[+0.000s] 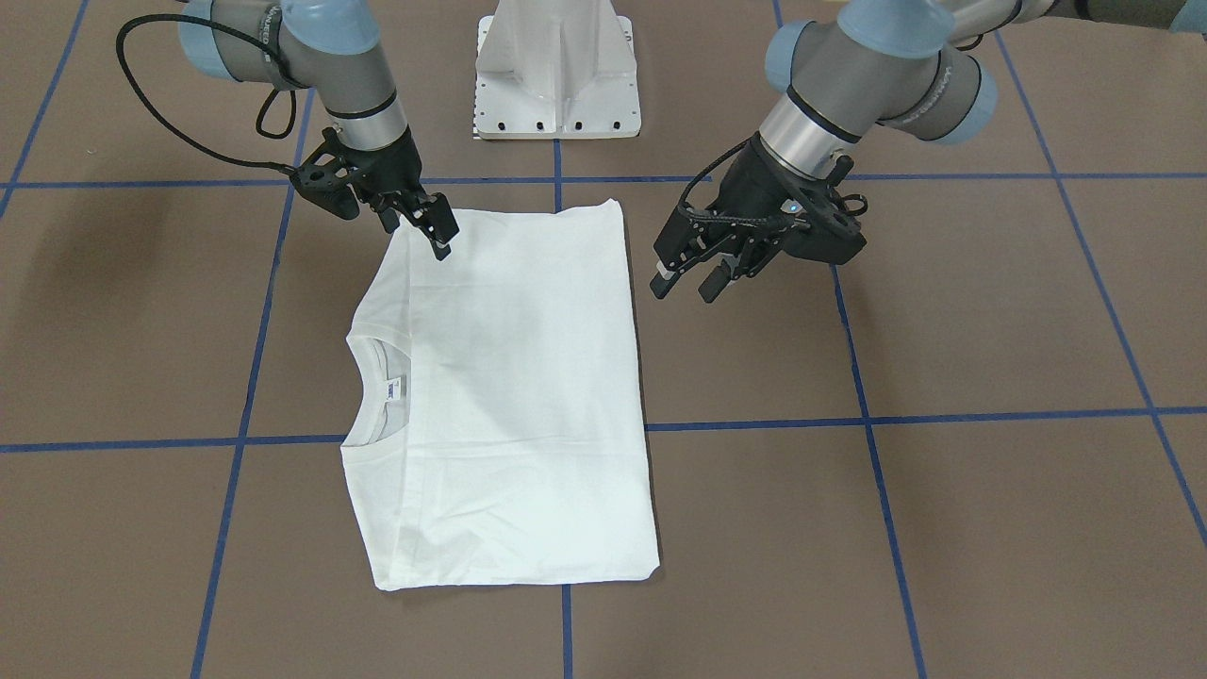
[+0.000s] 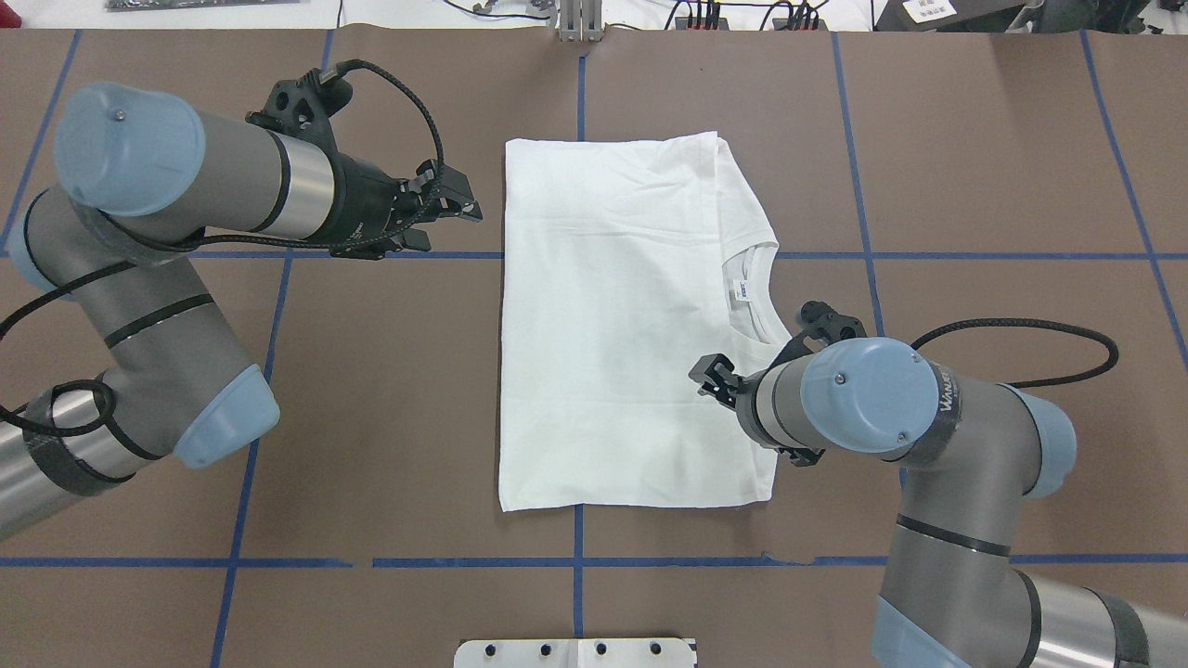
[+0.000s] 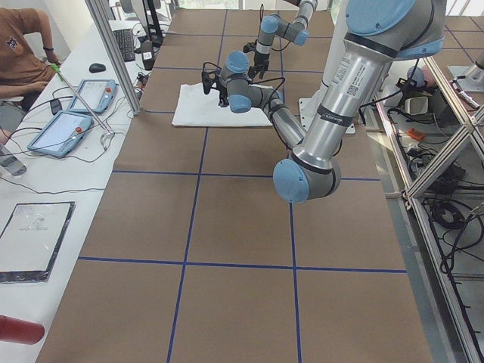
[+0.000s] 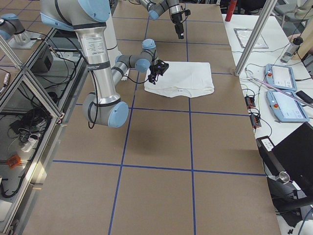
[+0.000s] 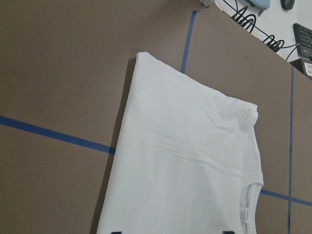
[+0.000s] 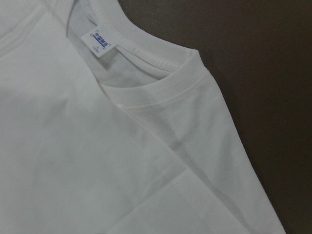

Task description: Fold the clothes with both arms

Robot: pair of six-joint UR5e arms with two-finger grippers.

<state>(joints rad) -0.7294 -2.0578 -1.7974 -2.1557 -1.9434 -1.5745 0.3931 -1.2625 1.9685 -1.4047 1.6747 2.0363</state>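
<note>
The clothes are one white shirt (image 1: 509, 396) (image 2: 622, 325), folded into a flat rectangle on the brown table. Its crew neck and small label (image 2: 740, 292) (image 6: 100, 43) face the right arm's side. My left gripper (image 1: 686, 283) (image 2: 455, 215) hovers open just off the shirt's hem-side edge, holding nothing. My right gripper (image 1: 429, 236) (image 2: 710, 376) sits low over the shoulder corner near the collar, fingers apart, and the cloth under it lies flat. In the left wrist view the shirt (image 5: 190, 165) fills the frame's lower middle.
The white pedestal base (image 1: 556, 85) (image 2: 575, 652) stands at the robot's side of the table. Blue tape lines cross the brown surface. A side table with tablets (image 3: 68, 128) and a seated person (image 3: 23, 45) lies beyond the far edge.
</note>
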